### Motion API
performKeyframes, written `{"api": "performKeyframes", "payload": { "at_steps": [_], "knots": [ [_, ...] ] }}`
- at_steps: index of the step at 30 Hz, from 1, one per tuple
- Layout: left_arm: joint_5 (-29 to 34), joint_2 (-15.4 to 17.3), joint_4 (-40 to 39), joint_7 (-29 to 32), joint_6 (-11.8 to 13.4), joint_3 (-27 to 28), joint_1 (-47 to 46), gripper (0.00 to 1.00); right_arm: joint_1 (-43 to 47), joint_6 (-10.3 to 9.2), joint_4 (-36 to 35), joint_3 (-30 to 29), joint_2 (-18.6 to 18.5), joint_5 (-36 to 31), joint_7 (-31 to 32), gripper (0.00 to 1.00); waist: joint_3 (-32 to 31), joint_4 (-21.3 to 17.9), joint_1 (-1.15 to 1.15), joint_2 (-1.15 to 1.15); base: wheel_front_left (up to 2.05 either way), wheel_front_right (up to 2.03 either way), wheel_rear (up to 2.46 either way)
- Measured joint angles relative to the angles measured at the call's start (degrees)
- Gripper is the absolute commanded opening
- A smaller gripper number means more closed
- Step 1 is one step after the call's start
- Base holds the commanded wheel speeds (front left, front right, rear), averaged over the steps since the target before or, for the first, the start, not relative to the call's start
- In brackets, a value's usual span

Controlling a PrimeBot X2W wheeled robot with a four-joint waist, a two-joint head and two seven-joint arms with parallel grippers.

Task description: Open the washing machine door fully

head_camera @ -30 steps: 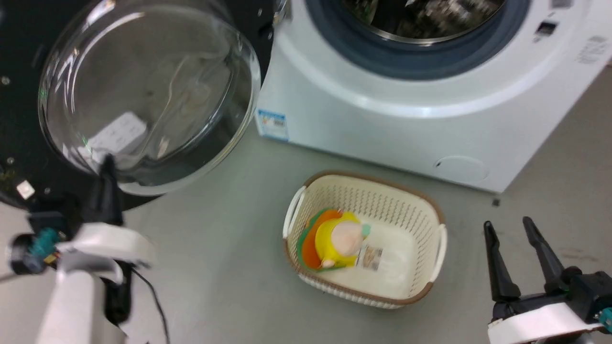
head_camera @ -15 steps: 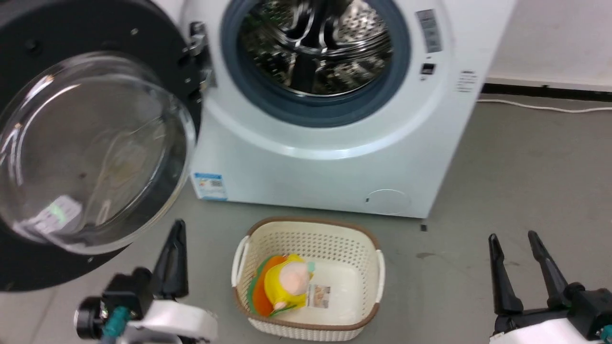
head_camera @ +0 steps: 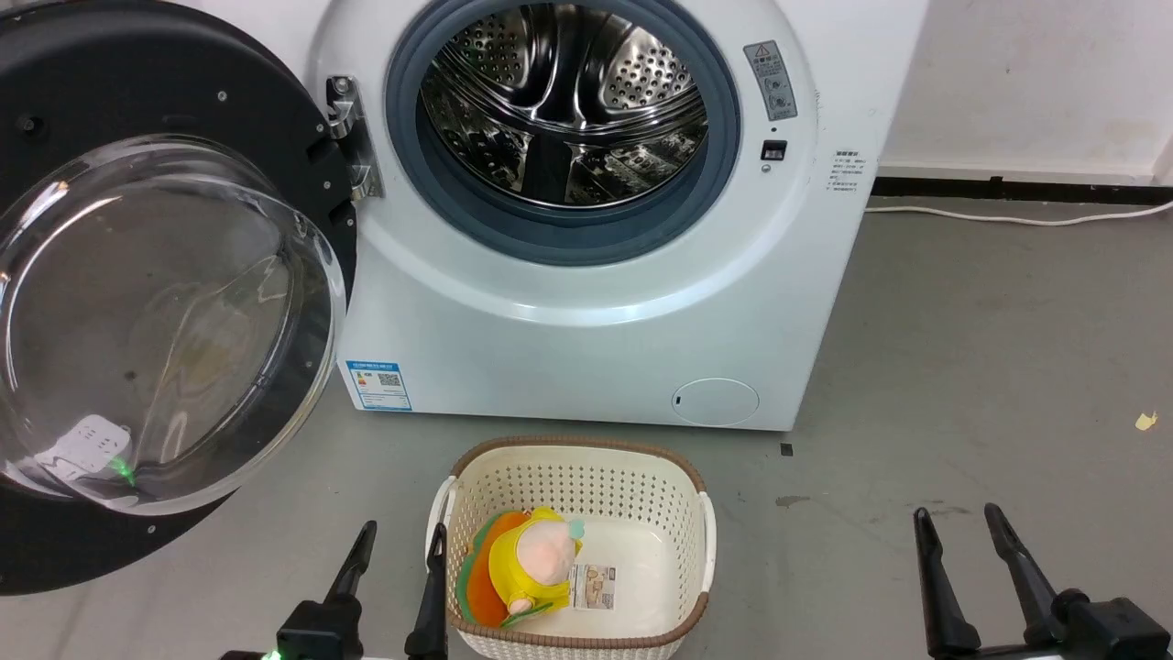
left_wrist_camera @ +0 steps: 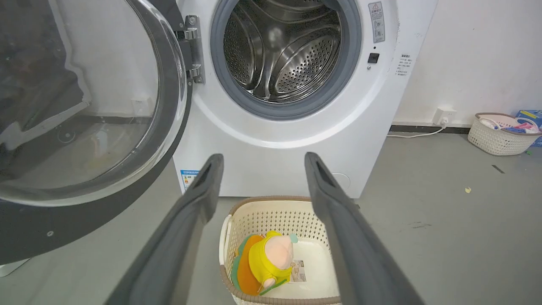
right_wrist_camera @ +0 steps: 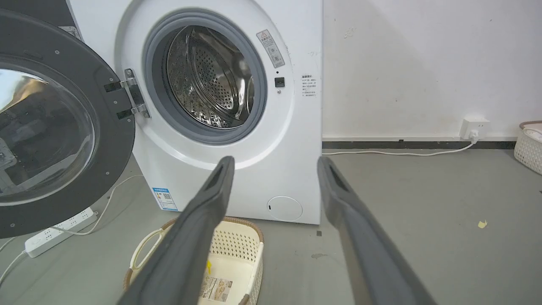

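Observation:
The washing machine door, a black disc with a bulging glass bowl, stands swung wide to the left of the machine on its metal hinge. It also appears in the left wrist view and the right wrist view. The steel drum is exposed. My left gripper is open, low, just left of the basket and apart from the door; the left wrist view shows nothing between its fingers. My right gripper is open at the lower right, empty in the right wrist view.
A cream basket holding a yellow plush toy sits on the floor before the machine. A small round white flap is low on the front. A power strip lies under the door. Another basket stands by the wall.
The head camera has tilted up and back, bringing the whole drum into view. My left gripper has drawn away from the door's lower edge to beside the basket. The door stays open.

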Motion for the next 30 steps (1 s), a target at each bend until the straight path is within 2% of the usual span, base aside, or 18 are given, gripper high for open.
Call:
{"api": "performKeyframes", "payload": {
  "at_steps": [15, 16, 30],
  "knots": [
    [0.91, -0.02, 0.56, 0.00, -0.12, -0.19, -0.08, 1.00, -0.04, 0.00, 0.93, 0.30, 0.03, 0.66, -0.15, 1.00, 0.08, 0.18, 0.00, 0.00, 0.00, 0.00, 0.00],
    [0.93, 0.02, 0.57, 0.09, -0.41, -0.15, -0.08, 0.00, -0.05, 0.00, 0.93, 0.30, 0.01, 0.64, -0.13, 0.00, 0.10, 0.17, 0.00, 0.00, 0.00, 0.00, 0.00],
    [1.05, 0.07, -0.07, 1.40, -0.41, 0.35, -0.08, 0.00, -0.27, 0.00, 0.84, 0.34, 0.01, -0.12, 1.34, 0.00, 0.31, 0.19, 0.00, 0.00, 0.00, 0.00, 0.00]
  ]
}}
